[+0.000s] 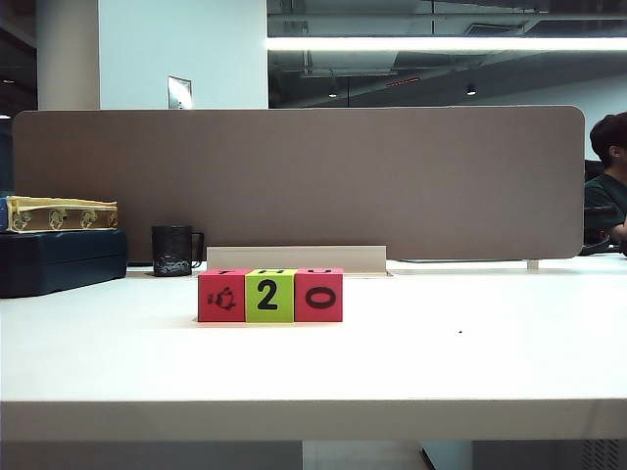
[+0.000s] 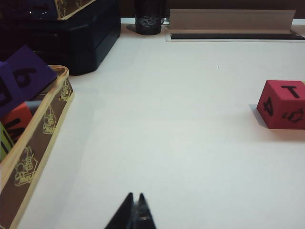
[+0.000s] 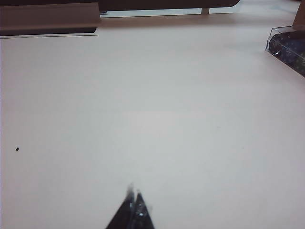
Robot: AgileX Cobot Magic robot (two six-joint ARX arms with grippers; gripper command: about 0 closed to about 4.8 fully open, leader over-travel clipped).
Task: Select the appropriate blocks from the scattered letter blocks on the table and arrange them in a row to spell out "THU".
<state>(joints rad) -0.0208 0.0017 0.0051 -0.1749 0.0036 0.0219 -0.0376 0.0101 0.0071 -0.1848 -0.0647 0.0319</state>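
Three letter blocks (image 1: 270, 295) stand touching in a straight row on the desk (image 1: 470, 362), toward its back edge and a little left of the middle of the exterior view: a pinkish-red block (image 1: 223, 297) with a small picture on its front, a lime-green block (image 1: 268, 296) showing "2", and a second pinkish-red block (image 1: 318, 295) showing "0". Their top faces carry black letters, too foreshortened there to read. The left wrist view catches the first pinkish-red block (image 2: 282, 104) with a "T" on its upper face. The left gripper (image 2: 134, 211) hangs over bare desk with its fingertips pressed together, holding nothing; that block lies well apart from it, farther toward the back edge and off to one side. A box of spare blocks (image 2: 33, 143) sits by the desk's left edge. The right gripper (image 3: 134, 206) likewise has its fingers pressed together over bare desk, with no block in its view.
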